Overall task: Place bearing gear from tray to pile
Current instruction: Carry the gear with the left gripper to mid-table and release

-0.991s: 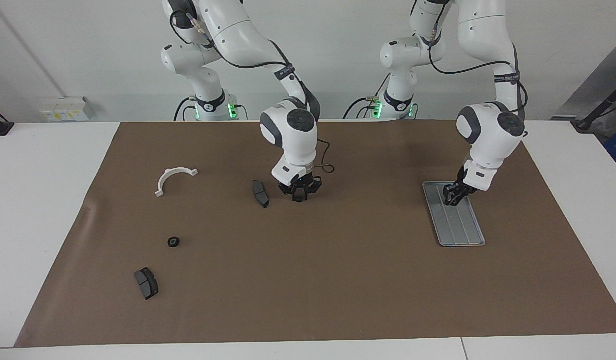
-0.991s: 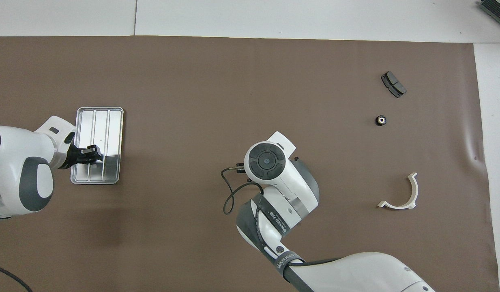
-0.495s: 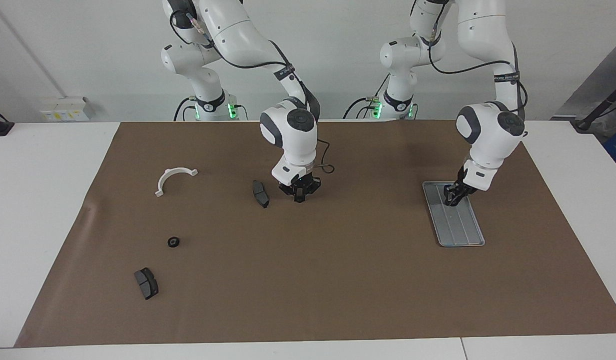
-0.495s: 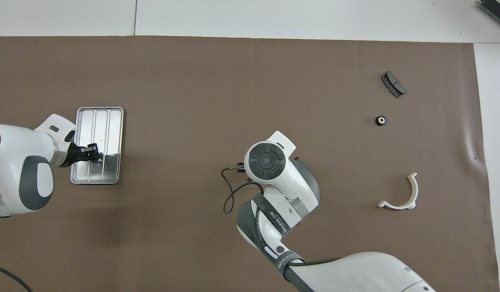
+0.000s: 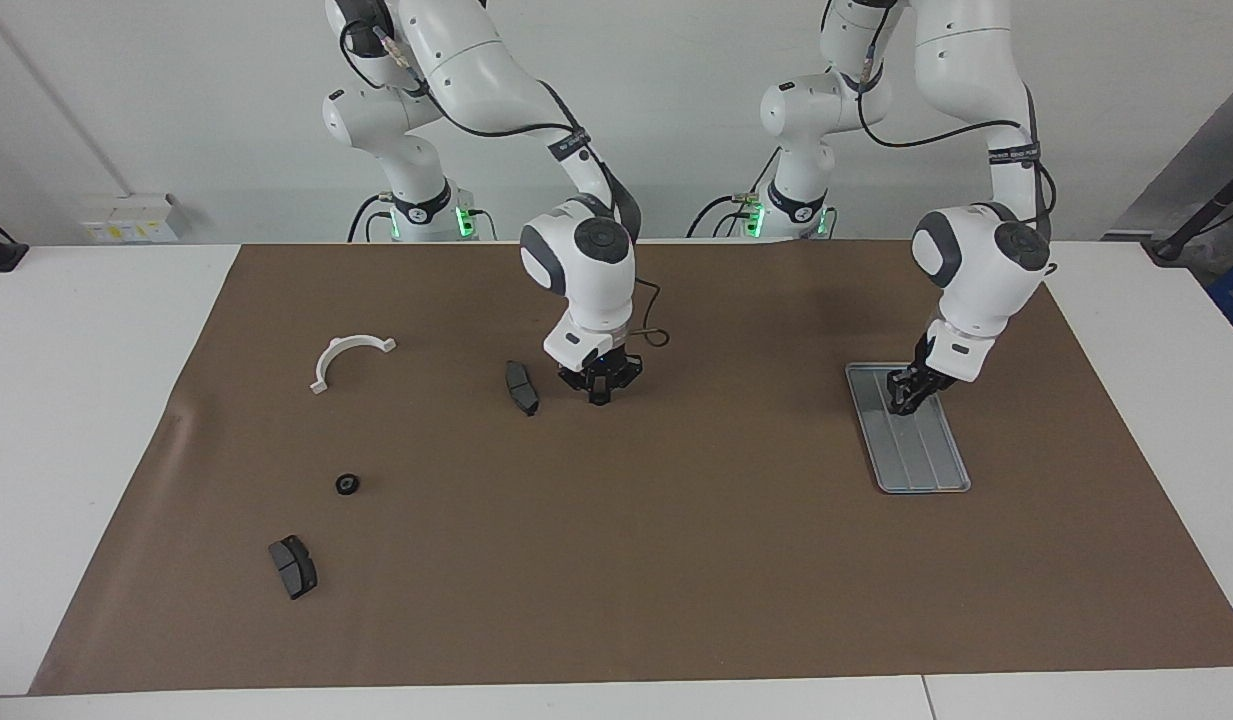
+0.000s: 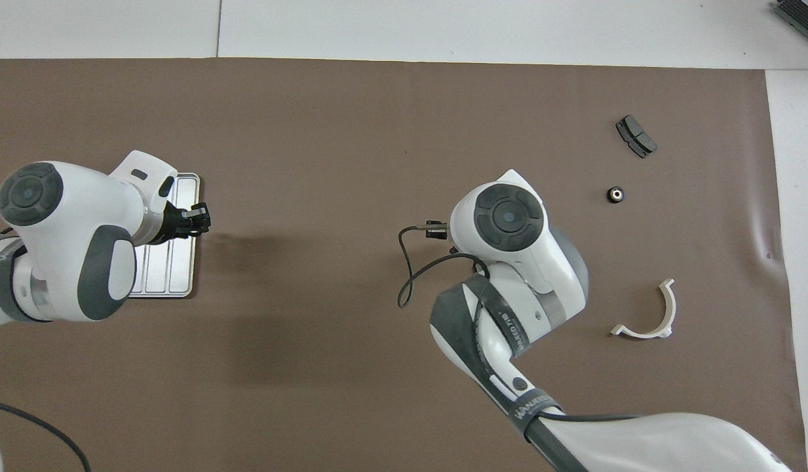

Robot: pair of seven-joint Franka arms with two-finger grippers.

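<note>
The silver-grey ridged tray [image 5: 926, 460] lies toward the left arm's end of the mat; it also shows in the overhead view [image 6: 174, 275], half covered by the left arm. No gear lies on its bare part. My left gripper [image 5: 904, 395] hangs low over the tray's end nearer the robots, shut on a small dark thing that I take for the bearing gear. In the overhead view the left gripper [image 6: 199, 219] shows at the tray's edge. My right gripper [image 5: 598, 392] is shut and empty, over the mat beside a brake pad [image 5: 521, 387].
The pile is scattered toward the right arm's end: a white half-ring bracket [image 5: 346, 358] [image 6: 649, 314], a black gear [image 5: 347, 484] [image 6: 615, 194] and a second brake pad [image 5: 292, 566] [image 6: 635, 136]. My right hand [image 6: 508, 216] hides its gripper in the overhead view.
The facing view shows almost no motion. In the overhead view the left gripper has shifted off the tray's middle to its edge, and the right hand has shifted toward the pile.
</note>
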